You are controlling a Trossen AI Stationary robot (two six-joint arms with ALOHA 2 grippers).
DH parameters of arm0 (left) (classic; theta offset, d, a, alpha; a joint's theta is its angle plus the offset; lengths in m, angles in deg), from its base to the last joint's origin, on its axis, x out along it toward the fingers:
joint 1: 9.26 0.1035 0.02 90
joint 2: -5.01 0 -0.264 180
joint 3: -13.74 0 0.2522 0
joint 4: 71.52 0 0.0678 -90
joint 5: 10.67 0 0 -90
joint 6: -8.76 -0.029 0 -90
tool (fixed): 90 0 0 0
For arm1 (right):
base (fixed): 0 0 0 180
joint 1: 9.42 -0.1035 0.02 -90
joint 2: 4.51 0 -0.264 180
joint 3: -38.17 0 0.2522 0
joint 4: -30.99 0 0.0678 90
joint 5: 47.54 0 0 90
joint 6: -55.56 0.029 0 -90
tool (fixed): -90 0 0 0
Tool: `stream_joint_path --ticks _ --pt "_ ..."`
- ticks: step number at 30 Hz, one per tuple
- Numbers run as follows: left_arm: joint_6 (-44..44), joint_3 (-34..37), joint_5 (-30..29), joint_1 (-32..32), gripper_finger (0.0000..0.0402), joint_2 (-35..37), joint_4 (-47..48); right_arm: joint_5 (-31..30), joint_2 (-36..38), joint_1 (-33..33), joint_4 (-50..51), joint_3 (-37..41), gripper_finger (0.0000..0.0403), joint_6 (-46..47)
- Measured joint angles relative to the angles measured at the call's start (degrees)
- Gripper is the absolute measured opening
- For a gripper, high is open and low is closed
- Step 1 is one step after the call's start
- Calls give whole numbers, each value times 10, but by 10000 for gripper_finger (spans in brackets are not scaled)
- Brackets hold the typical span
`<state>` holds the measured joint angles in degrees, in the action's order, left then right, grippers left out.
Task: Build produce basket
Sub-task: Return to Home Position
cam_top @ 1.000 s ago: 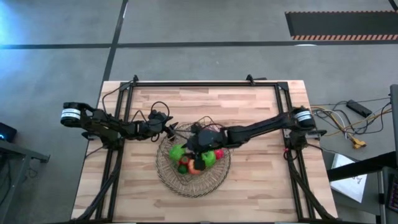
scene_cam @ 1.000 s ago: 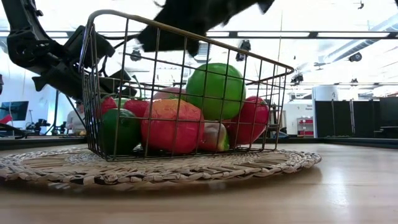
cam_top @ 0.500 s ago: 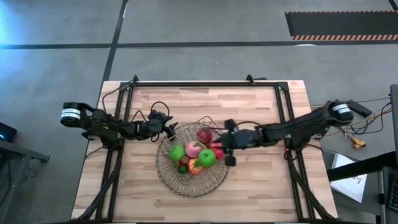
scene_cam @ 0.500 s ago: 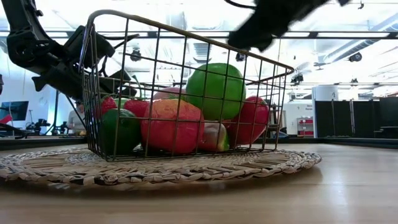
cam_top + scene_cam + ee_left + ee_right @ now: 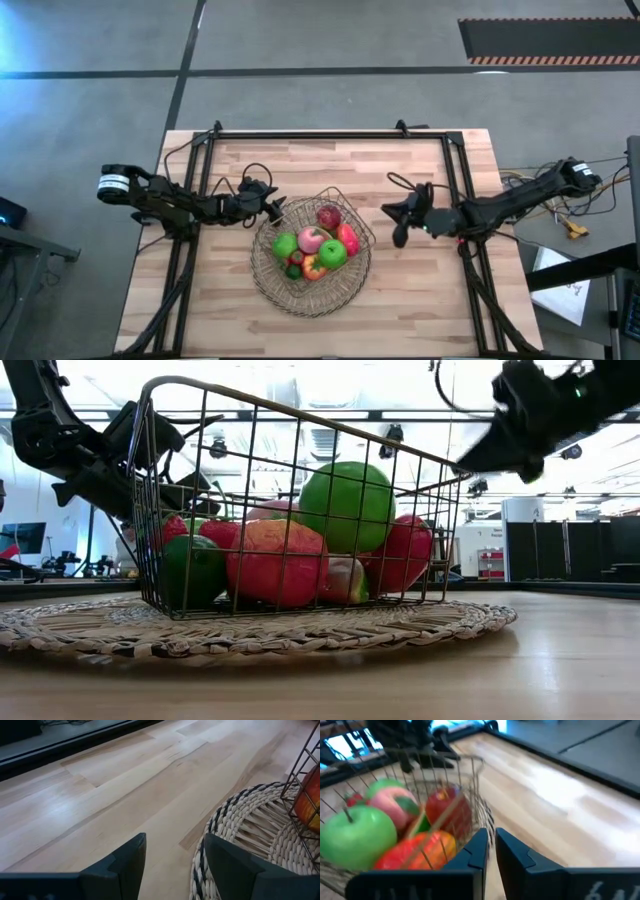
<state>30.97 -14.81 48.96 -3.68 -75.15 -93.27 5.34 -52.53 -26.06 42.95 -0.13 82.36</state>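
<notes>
At mid-table, looks nearly done: produce [image 5: 315, 250] piled in basket [image 5: 360, 220] on mat [image 5: 290, 290], none visibly loose, right gripper [image 5: 398, 215] apart from it, seemingly closed on nothing, left gripper [image 5: 275, 208] spread beside mat, only homing left.

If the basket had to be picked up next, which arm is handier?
Left, probably: the left gripper sits open at the mat edge beside the basket, while the right gripper is farther off over the table.

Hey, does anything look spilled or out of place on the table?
Nothing stands out: the toy fruits sit inside the dark wire-mesh basket, which rests on the round woven mat.
</notes>
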Motion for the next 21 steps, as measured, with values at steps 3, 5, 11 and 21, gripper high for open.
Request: stream_joint_path --ticks 3,5,11,21 --pt "19 -1 0 0 187 0 0 1 7 -3 -1 28 28 29" --pt "33 -1 0 0 187 0 0 12 10 -9 -2 40 28 33" --pt "34 -1 0 0 187 0 0 112 67 -40 -2 67 28 -11" --pt "45 -3 1 0 187 0 -3 249 275 -11 0 136 27 -101"
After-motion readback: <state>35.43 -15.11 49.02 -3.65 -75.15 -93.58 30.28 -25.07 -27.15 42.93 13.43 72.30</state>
